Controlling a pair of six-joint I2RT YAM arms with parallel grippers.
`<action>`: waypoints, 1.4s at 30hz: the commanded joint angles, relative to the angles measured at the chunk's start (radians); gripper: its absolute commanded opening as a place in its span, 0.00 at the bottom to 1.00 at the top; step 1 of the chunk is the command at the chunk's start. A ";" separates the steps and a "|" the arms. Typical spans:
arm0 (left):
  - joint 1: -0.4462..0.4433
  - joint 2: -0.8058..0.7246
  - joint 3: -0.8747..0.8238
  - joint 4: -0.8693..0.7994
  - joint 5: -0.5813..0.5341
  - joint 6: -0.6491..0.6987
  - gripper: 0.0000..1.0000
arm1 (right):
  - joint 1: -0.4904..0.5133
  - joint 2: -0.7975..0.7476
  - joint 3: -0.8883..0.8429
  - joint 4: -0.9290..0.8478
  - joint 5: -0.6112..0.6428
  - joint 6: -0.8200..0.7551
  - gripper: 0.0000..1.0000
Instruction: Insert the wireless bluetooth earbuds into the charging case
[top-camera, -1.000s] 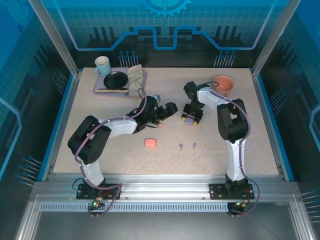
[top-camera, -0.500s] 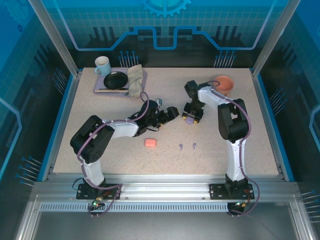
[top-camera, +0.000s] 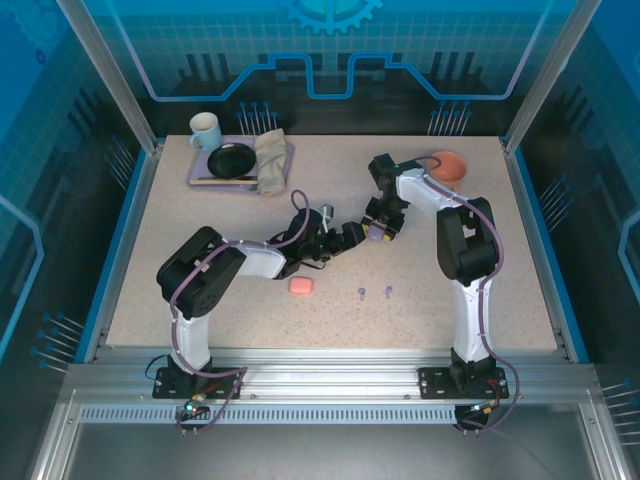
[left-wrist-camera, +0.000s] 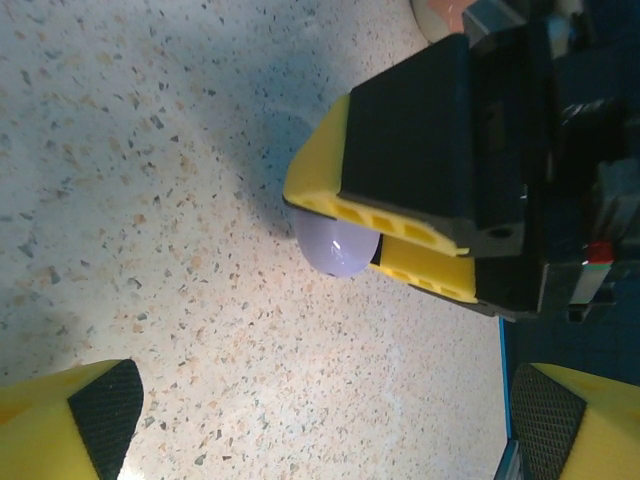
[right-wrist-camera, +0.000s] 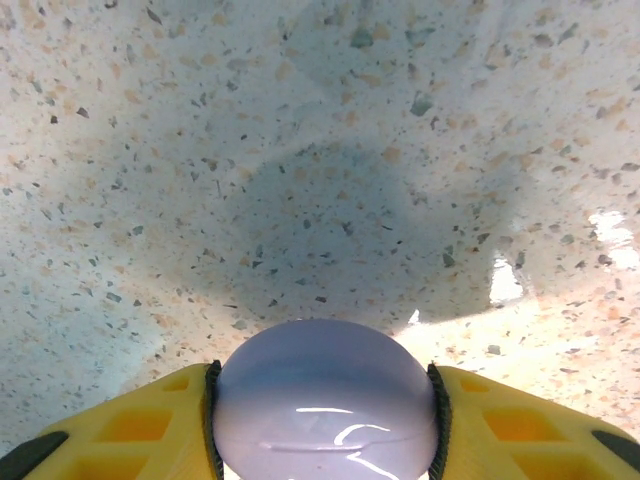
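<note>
A closed lilac charging case (right-wrist-camera: 325, 400) is clamped between the yellow fingers of my right gripper (right-wrist-camera: 325, 425), just above the speckled table. In the top view that right gripper (top-camera: 378, 232) sits mid-table with the lilac case (top-camera: 375, 238) under it. My left gripper (top-camera: 352, 234) is open right beside it, to its left. The left wrist view looks at the lilac case (left-wrist-camera: 335, 250) between the right gripper's fingers (left-wrist-camera: 330, 205), while the left gripper (left-wrist-camera: 330, 425) stands wide with only bare table between its pads. Two lilac earbuds (top-camera: 361, 292) (top-camera: 388, 291) lie loose nearer the front.
A salmon-pink closed case (top-camera: 301, 286) lies left of the earbuds. At the back left is a tray (top-camera: 200, 176) with a black plate (top-camera: 232, 159), a cloth (top-camera: 271, 160) and a mug (top-camera: 205, 130). A salmon bowl (top-camera: 447, 168) sits back right.
My left arm has come down a little, keeping its open gripper beside the right gripper. The right gripper has shifted slightly back and left with the lilac case.
</note>
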 joint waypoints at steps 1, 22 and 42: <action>-0.012 0.041 -0.015 0.115 0.015 -0.017 0.96 | -0.017 0.008 0.020 0.006 -0.042 0.058 0.38; -0.043 0.198 0.045 0.286 -0.025 -0.079 0.78 | -0.037 -0.010 -0.022 0.068 -0.094 0.146 0.38; -0.055 0.273 0.088 0.331 -0.079 -0.144 0.70 | -0.042 -0.018 -0.028 0.067 -0.095 0.143 0.37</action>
